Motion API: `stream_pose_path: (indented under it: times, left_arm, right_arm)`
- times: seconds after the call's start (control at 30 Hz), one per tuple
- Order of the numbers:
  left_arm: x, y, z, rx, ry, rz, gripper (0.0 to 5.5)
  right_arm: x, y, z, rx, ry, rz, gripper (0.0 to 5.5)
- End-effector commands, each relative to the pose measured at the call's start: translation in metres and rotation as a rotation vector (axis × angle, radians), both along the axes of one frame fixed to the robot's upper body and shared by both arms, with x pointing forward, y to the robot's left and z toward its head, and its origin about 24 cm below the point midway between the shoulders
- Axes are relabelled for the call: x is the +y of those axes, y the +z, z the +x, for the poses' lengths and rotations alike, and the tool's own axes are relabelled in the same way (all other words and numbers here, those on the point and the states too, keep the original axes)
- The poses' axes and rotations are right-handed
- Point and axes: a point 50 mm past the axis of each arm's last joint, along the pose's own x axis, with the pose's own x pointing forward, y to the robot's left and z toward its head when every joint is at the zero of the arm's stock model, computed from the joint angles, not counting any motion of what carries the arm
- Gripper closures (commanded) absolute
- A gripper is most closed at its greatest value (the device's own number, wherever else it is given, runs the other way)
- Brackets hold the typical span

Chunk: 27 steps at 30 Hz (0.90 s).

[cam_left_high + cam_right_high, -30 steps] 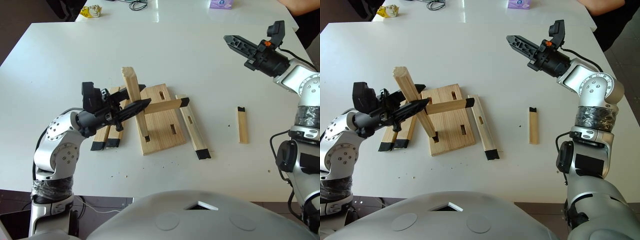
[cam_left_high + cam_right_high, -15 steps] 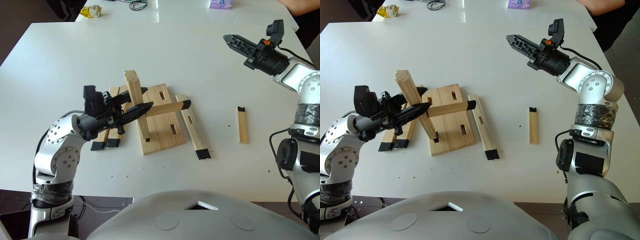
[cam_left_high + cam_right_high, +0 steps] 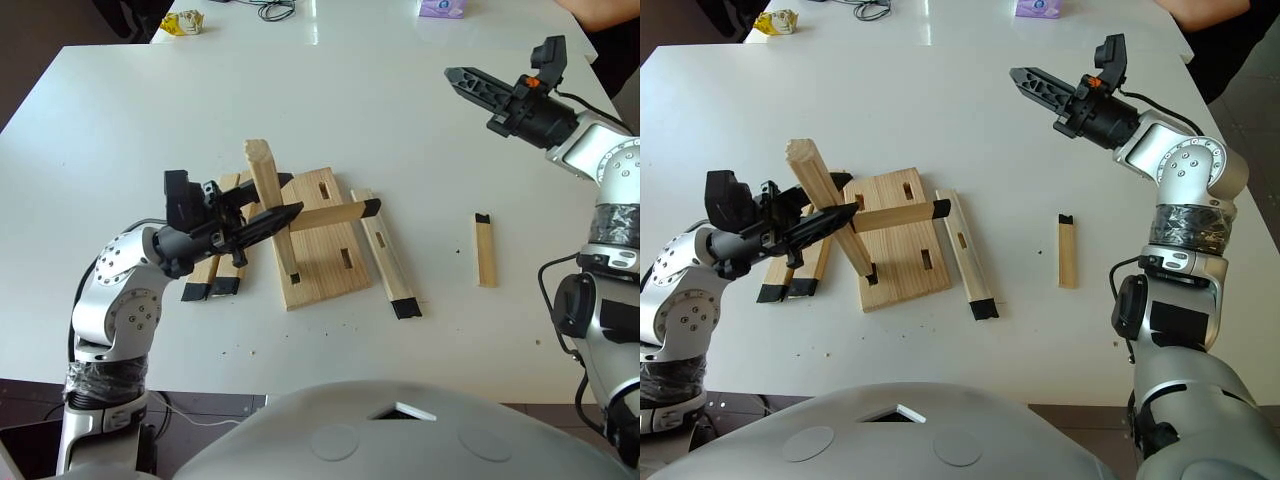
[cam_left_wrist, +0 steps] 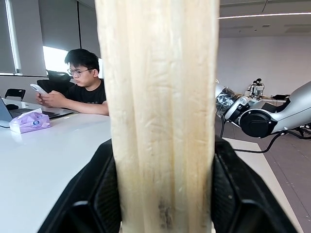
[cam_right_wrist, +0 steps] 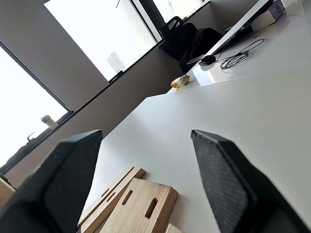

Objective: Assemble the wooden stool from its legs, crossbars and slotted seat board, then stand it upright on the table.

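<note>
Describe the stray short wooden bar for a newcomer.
On the white table, find the slotted wooden seat board near the middle. Well to the robot's right lies a short pale wooden bar with one black end. It alone lies clear of the cluster.

I've got a white table (image 3: 130, 120) with the slotted seat board (image 3: 320, 252) lying flat on it. Two legs (image 3: 200, 278) lie side by side just left of the board. Another leg (image 3: 388, 255) lies along its right edge, possibly touching. A short crossbar (image 3: 485, 250) lies well apart to the right.
</note>
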Motion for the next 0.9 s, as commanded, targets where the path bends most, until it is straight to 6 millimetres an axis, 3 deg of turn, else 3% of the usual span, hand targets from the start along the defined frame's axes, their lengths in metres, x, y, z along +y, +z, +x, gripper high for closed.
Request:
stream_pose_path:
  times: [0.03, 0.23, 0.6, 0.9]
  left_arm:
    - [0.001, -0.016, 0.001, 0.061, 0.019, 0.082, 3.45]
    - [0.002, -0.02, -0.005, 0.058, 0.054, 0.083, 3.45]
    - [0.02, -0.026, -0.041, 0.094, 0.155, 0.15, 3.45]
    - [0.029, -0.023, -0.045, 0.119, 0.094, 0.227, 3.45]
  right_arm:
    - [0.004, 0.005, 0.004, -0.004, 0.021, -0.019, 2.14]
    - [0.005, 0.007, 0.006, -0.01, 0.03, -0.025, 2.14]
    - [-0.001, 0.005, 0.003, 0.004, 0.022, -0.041, 2.14]
    - [-0.01, 0.001, -0.006, 0.003, -0.013, -0.04, 2.14]
